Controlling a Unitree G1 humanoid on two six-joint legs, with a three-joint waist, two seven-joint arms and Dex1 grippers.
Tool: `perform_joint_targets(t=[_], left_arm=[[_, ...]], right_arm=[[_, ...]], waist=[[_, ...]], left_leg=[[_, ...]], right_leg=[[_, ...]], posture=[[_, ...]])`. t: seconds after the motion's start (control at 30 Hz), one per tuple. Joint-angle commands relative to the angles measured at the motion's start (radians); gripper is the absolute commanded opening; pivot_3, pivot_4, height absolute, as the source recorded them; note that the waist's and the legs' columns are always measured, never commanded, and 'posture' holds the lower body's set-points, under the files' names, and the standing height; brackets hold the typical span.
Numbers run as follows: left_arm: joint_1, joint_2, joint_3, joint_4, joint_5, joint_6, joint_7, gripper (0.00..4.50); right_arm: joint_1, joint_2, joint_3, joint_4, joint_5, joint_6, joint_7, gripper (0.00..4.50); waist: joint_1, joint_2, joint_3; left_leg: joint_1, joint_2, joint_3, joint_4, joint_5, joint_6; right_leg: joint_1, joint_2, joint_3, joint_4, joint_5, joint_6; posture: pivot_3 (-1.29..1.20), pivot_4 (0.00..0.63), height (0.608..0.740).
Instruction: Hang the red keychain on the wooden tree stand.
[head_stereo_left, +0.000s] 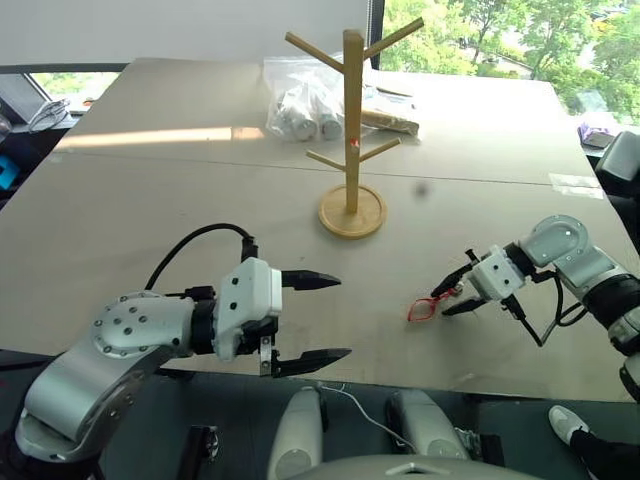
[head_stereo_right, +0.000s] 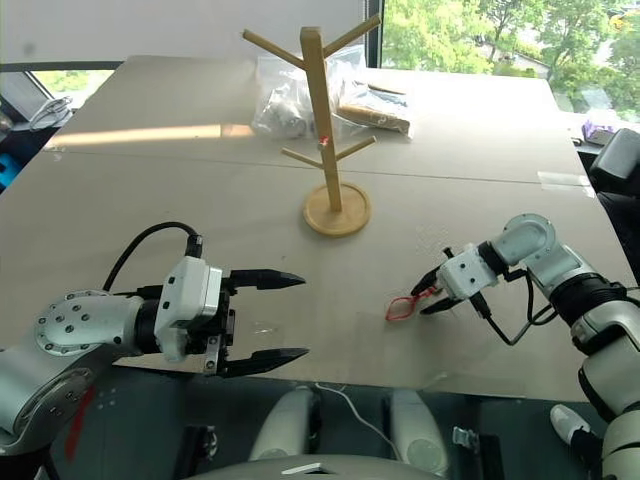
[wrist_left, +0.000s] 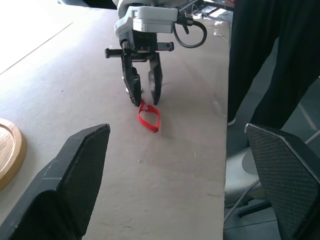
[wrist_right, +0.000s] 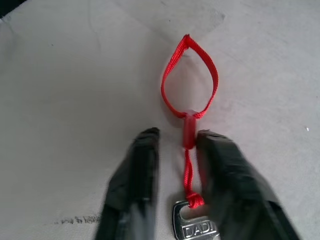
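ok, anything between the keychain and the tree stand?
Nothing visible. The red keychain lies on bare table by the right hand; the stretch of table up to the wooden tree stand is open. The plastic bags sit behind the stand.

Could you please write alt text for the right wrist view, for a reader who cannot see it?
The right gripper has its two black fingers on either side of the red keychain, whose cord loop lies flat on the pale table. A silver key sits between the fingers.

Silver-grey arms, white wrists, black cables, screws
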Motion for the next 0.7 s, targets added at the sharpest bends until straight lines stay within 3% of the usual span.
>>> perform_joint_targets(t=[0.03, 0.23, 0.37, 0.47, 0.6, 0.7], left_arm=[[-0.015, 0.001, 0.0, -0.037, -0.012, -0.009, 0.014, 4.5], [-0.001, -0.001, -0.001, -0.044, -0.01, -0.015, 0.026, 4.5], [0.035, -0.015, 0.037, -0.043, 0.0, -0.024, 0.061, 4.5], [0.059, -0.035, 0.085, -0.052, -0.025, -0.02, 0.103, 4.5], [0.04, -0.042, 0.172, -0.056, -0.135, 0.043, 0.185, 4.5], [0.004, -0.039, 0.216, -0.054, -0.194, 0.081, 0.267, 4.5]], right_arm=[[-0.033, -0.004, 0.025, 0.033, -0.004, -0.001, 0.092, 0.01], [-0.039, -0.011, 0.01, 0.026, 0.018, 0.038, 0.092, 0.01], [0.009, -0.014, -0.145, -0.063, 0.085, 0.159, 0.038, 0.01], [0.11, -0.029, -0.286, -0.27, 0.157, 0.341, -0.119, 0.01], [0.362, -0.08, -0.458, -0.664, 0.24, 0.581, -0.348, 0.01], [0.507, -0.045, -0.56, -0.918, 0.286, 0.73, -0.559, 0.01]], waist=[[0.003, 0.0, 0.0], [0.006, 0.0, 0.0], [0.009, 0.0, 0.0], [0.011, 0.0, 0.0], [0.025, 0.0, 0.0], [0.031, 0.0, 0.0]], left_leg=[[0.0, 0.0, 0.0, 0.0, 0.0, 0.0], [-0.001, 0.0, 0.0, 0.001, 0.0, 0.0], [-0.001, 0.0, 0.0, 0.001, 0.0, 0.0], [-0.001, 0.0, -0.001, 0.002, 0.0, 0.0], [-0.003, 0.0, -0.003, 0.002, 0.0, 0.0], [-0.003, -0.001, -0.003, 0.002, 0.0, 0.0]], right_leg=[[0.0, 0.0, 0.0, 0.0, 0.0, 0.0], [0.0, 0.0, 0.0, 0.001, 0.0, 0.0], [0.0, 0.0, 0.0, 0.001, 0.0, 0.0], [0.0, -0.001, 0.0, 0.002, 0.0, 0.0], [-0.001, -0.001, -0.002, 0.004, -0.001, -0.001], [-0.001, -0.001, -0.002, 0.004, -0.001, 0.0]], posture=[[0.0, 0.15, 0.74], [0.0, 0.15, 0.74], [0.0, 0.15, 0.74], [0.0, 0.15, 0.74], [0.0, 0.15, 0.74], [0.0, 0.15, 0.74]])
